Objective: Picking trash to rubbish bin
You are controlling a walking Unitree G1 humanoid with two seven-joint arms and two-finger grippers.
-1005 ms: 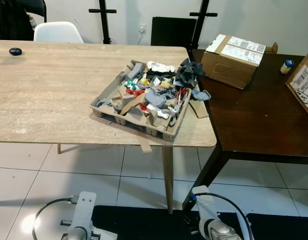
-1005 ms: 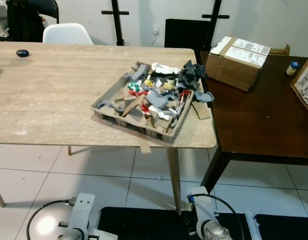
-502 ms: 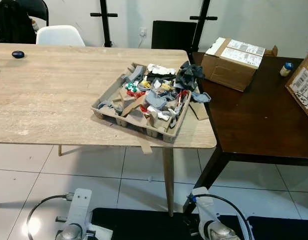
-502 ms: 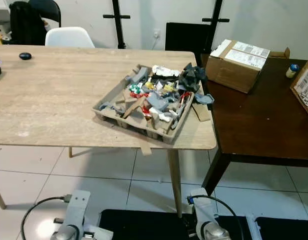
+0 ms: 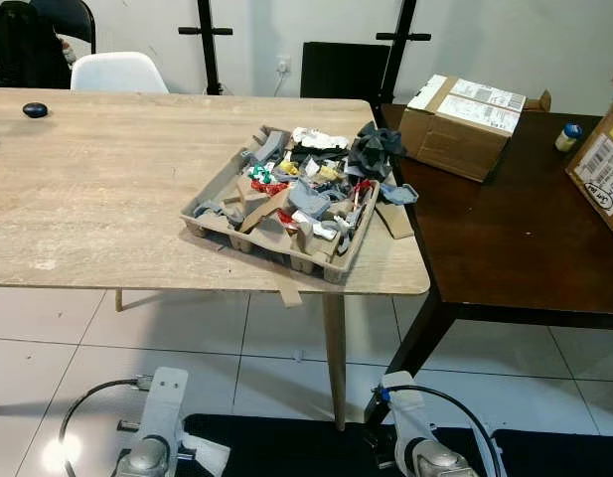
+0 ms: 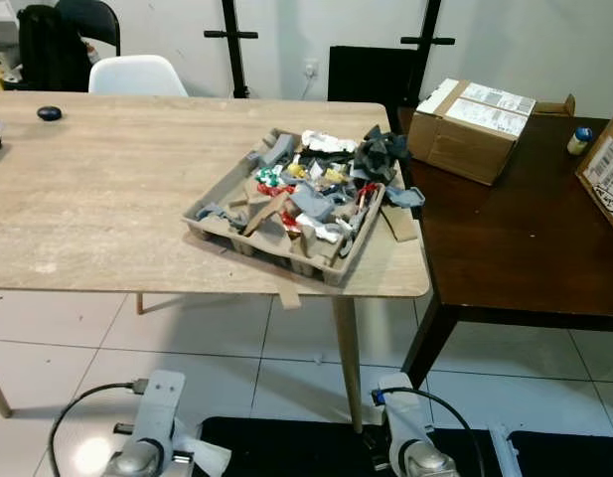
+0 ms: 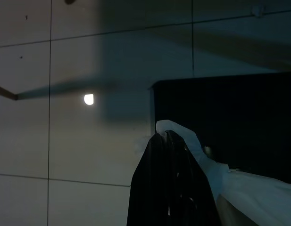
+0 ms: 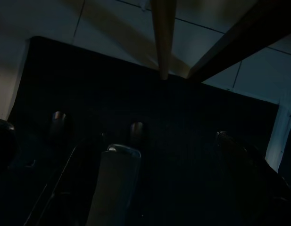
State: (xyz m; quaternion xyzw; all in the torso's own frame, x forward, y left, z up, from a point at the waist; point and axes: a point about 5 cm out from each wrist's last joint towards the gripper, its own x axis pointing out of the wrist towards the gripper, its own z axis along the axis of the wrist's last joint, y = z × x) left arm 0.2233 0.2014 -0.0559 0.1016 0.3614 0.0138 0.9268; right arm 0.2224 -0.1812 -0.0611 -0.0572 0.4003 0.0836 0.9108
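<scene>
Left pincer: hung low by the floor tiles, fingers pressed together on a scrap of white tissue; that tissue also showed beside the left arm in the head view.
Risk at the left pincer: the tissue was thin and trailing loose, so it looked likely to slip free or tear if the arm swung while walking, since only a small part seemed clamped.
Light wooden desk: carried a small dark object at its far left and the cardboard tray near its right corner.
Tray contents: a heap of mixed trash, grey, red, yellow and white bits with a dark crumpled wad at the far corner.
Risk at the tray: a cardboard strip hung over the desk edge and loose pieces lay just outside the rim, so a careless reach could have knocked them to the floor.
Right pincer: hung idle in shadow over a black mat; whether its fingers were apart or together I could not tell.
Dark desk: held a taped carton and a small bottle, easily mistaken for trash.
Rubbish bin: its place could not be judged from here.
</scene>
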